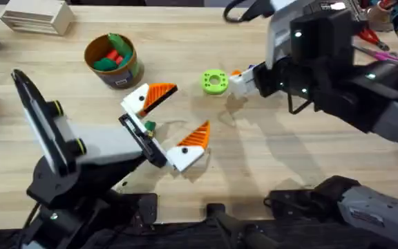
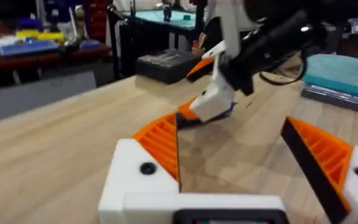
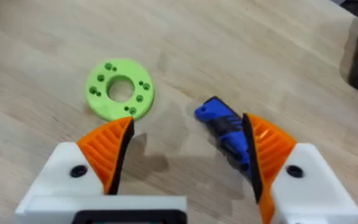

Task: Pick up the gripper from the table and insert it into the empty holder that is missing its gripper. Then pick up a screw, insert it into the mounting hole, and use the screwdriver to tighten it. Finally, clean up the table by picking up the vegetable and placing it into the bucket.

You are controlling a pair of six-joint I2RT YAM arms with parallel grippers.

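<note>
Orange ribbed pads line both white fingers of the right end effector (image 3: 185, 165), which stands spread over the table (image 1: 254, 180) with the blue screwdriver (image 3: 225, 130) lying on the wood just inside one pad; whether that pad touches it cannot be told. Beside the other finger, near but apart, lies a lime-green ring-shaped disc (image 3: 120, 89) with small holes round its face. From overhead the same right end effector (image 1: 244, 79) sits low at the table just beside the disc (image 1: 214, 81), its dark arm reaching in from the right.

The left end effector (image 1: 175, 117) is also spread wide, its two orange-tipped white fingers angled apart over the middle of the table and holding nothing. In its wrist view the left end effector (image 2: 241, 162) frames bare wood between its pads, with the right arm's white and orange fingers farther off (tilted down toward the table).

Well apart from both, toward the far left of the table, stands the round brown-gold bucket (image 1: 126, 72), upright, with green and red-orange toy vegetables (image 1: 112, 54) inside it. A pale slatted wooden box (image 1: 36, 17) sits at the far left corner.
</note>
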